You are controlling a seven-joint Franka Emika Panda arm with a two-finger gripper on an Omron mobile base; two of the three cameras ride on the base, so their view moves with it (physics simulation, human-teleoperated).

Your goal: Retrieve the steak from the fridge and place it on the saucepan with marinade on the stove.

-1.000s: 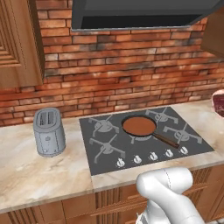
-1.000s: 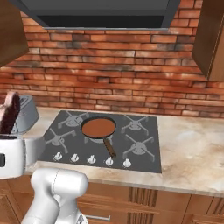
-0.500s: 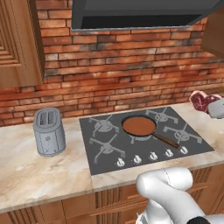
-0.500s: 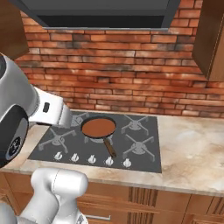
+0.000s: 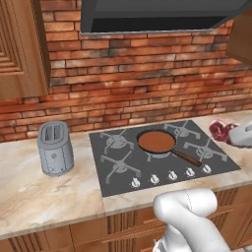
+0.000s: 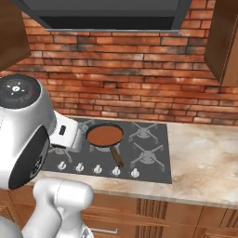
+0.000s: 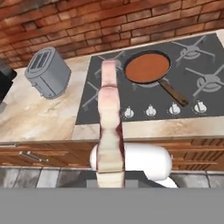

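Steak [image 7: 109, 131]: clenched in my gripper [image 7: 109, 181], frame centre of hand view. Saucepan [image 5: 157, 142] with marinade [image 5: 156, 141]: stove [image 5: 118, 167] centre. Toaster [image 5: 55, 147]: table [image 5: 29, 197], left.

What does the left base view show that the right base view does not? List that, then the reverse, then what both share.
Left base view adds: the toaster on the counter left of the stove, and the steak in the air at the right edge.
Right base view adds: more of the counter stretch right of the stove and of the wooden cabinet above it.
Shared: stove, saucepan with marinade, brick wall, hood.
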